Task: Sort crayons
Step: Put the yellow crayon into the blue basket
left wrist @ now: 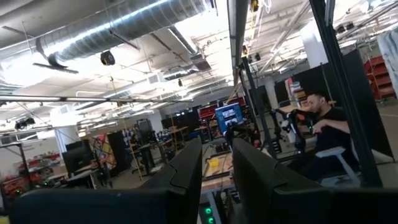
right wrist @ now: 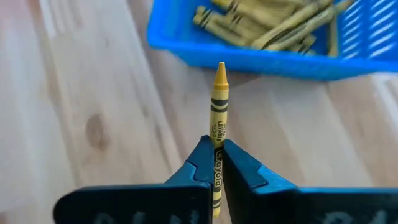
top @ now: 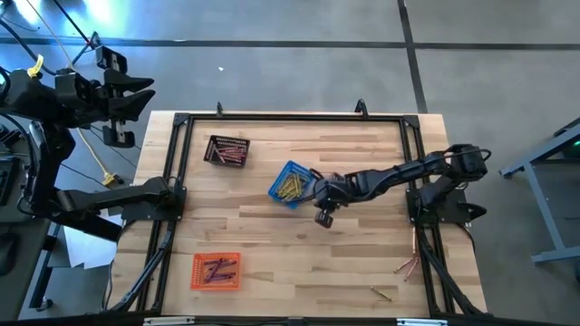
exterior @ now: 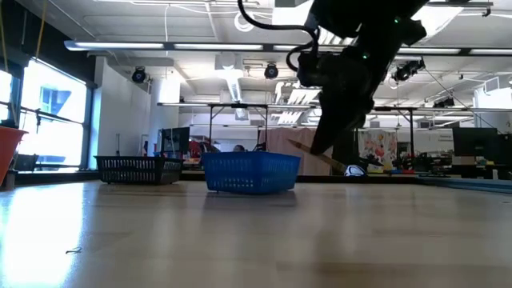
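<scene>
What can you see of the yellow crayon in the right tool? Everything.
The yellow crayon is a thin stick with a pointed bare tip and a yellow paper wrapper carrying black bands and lettering. It looks intact. The right tool is shut on its lower half, one dark finger on each side, with the tip sticking out ahead. It points toward the blue basket, just short of its near wall and not touching it. That basket already holds other yellow crayons. Nothing else touches the held crayon.
</scene>
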You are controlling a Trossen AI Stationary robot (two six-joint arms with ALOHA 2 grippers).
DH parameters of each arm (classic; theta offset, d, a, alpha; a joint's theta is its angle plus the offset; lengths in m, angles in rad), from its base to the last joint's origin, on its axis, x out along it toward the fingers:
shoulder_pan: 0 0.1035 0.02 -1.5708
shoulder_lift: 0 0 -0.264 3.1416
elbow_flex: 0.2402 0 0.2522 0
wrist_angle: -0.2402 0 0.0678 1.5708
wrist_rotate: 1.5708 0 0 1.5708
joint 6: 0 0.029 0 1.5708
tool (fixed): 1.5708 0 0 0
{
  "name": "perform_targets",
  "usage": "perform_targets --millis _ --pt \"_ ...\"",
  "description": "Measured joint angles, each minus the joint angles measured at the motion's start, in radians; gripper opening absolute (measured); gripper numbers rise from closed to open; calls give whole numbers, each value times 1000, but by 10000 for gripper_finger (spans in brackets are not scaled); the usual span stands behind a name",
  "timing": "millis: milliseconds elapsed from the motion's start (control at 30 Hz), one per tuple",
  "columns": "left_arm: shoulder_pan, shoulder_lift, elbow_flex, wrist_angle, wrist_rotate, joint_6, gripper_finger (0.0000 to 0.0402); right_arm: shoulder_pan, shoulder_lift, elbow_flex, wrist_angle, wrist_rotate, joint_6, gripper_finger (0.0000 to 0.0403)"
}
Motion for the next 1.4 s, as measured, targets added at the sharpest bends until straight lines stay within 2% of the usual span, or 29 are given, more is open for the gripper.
perform_targets --millis 100,233,433,500,733,900,1100,1233,1400 --pt "0 0 0 0 0 15 76 5 0 17 -20 -42 0 2" --pt "0 0 0 0 1 16 76 14 0 54 -21 -39 -57 1" --pt "0 0 0 -2 1 13 76 -21 0 109 26 116 -232 1" --pt "0 0 0 -11 2 14 76 -48 6 103 81 131 -271 1" --pt "0 0 0 -47 2 -13 76 -139 78 95 292 92 -324 1" --pt "0 0 0 -45 3 -12 76 -172 112 94 322 44 -245 17" --pt "0 0 0 -45 3 -12 76 -185 96 105 199 -59 -117 85" --pt "0 0 0 -45 3 -11 76 -178 76 165 -14 -161 -37 114" --pt "0 0 0 -46 4 -11 76 -142 63 251 -388 -442 131 114"
